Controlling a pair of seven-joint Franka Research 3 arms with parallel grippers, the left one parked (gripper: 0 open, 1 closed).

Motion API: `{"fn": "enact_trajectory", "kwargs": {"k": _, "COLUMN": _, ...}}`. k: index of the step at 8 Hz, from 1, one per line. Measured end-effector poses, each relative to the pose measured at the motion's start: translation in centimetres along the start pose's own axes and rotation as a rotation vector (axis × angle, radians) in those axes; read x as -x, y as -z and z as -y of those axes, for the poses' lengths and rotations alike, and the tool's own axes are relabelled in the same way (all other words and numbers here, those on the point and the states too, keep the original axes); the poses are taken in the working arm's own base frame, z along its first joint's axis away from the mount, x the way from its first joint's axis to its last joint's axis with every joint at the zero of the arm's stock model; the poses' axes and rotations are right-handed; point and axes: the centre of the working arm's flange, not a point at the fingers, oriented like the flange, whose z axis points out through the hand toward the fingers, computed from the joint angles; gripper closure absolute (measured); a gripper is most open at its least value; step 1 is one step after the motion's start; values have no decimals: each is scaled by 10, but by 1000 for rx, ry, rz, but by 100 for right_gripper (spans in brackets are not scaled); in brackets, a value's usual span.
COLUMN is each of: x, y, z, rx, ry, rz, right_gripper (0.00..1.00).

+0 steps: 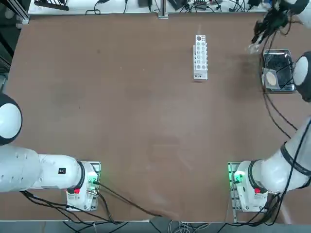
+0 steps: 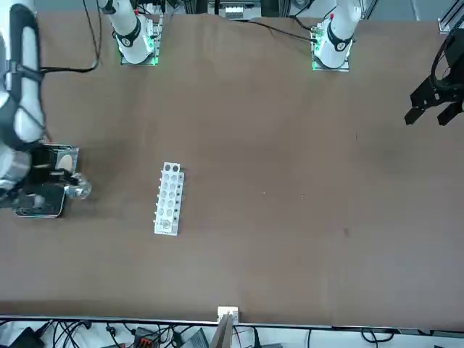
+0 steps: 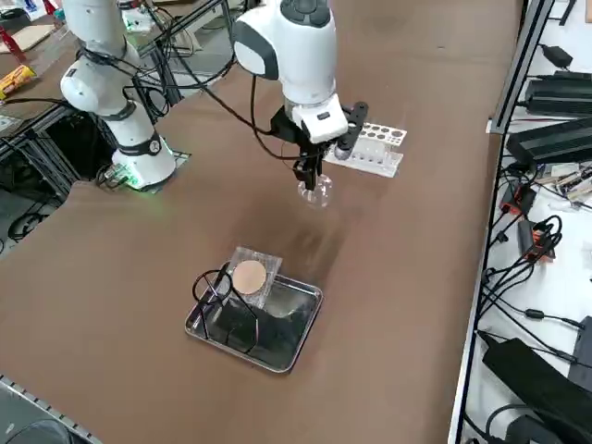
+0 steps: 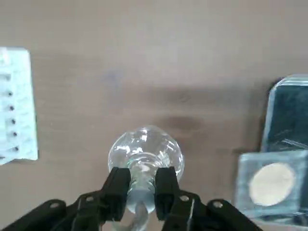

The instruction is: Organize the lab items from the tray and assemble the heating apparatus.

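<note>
Glass gleams between the jaws: the right gripper (image 4: 142,192) pinches the burner (image 4: 146,153) by its narrow neck, with the round bulb hanging below the fingertips, clear of the table (image 3: 388,240). It hangs over bare wood, with the rack (image 3: 375,148) to one side of the jaws and the tray (image 3: 294,339) to the other, both apart from it.

To finish this step well, the arm should likely bring the burner down upright onto open table, well away from the rack, so that the tripod can later stand over it. The jaws should part only once the bulb sits flat, since smooth round glass may slip or roll if let go early or tilted.

Behind the jaws the tray holds what is left: the mat (image 3: 250,277) leans over its far rim, and the tripod (image 3: 222,301) appears to lie partly inside, though its thin black wire is hard to follow against the dark floor.
</note>
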Motion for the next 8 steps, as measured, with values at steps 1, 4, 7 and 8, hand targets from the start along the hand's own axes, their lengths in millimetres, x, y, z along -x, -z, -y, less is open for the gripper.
{"fn": "enact_trajectory", "kwargs": {"k": 1, "x": 15, "y": -20, "z": 3, "rx": -6, "ry": -1, "rz": 14, "right_gripper": 67}}
{"fn": "enact_trajectory", "kwargs": {"k": 4, "x": 48, "y": -76, "z": -5, "rx": 50, "ry": -1, "rz": -16, "right_gripper": 67}}
{"fn": "enact_trajectory", "kwargs": {"k": 7, "x": 53, "y": -91, "z": -5, "rx": 73, "ry": -9, "rz": -58, "right_gripper": 68}}
{"fn": "enact_trajectory", "kwargs": {"k": 8, "x": 52, "y": -92, "z": -4, "rx": 78, "ry": -17, "rz": -66, "right_gripper": 68}}
